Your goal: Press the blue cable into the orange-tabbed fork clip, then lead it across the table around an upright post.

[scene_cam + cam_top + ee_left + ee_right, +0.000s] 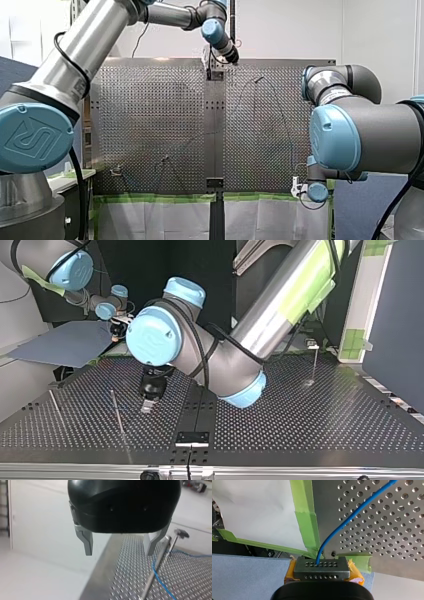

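Perforated surface (387, 530): blue cable (352, 515) clamped in right pincer (321, 566), trailing toward 1 o'clock; left pincer (118, 553) open, empty.

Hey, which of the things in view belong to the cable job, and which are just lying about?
Job: blue cable, upright post, my right pincer shut on the cable, my left pincer open.
Lying about: green tape, white sheet, grey-blue board.
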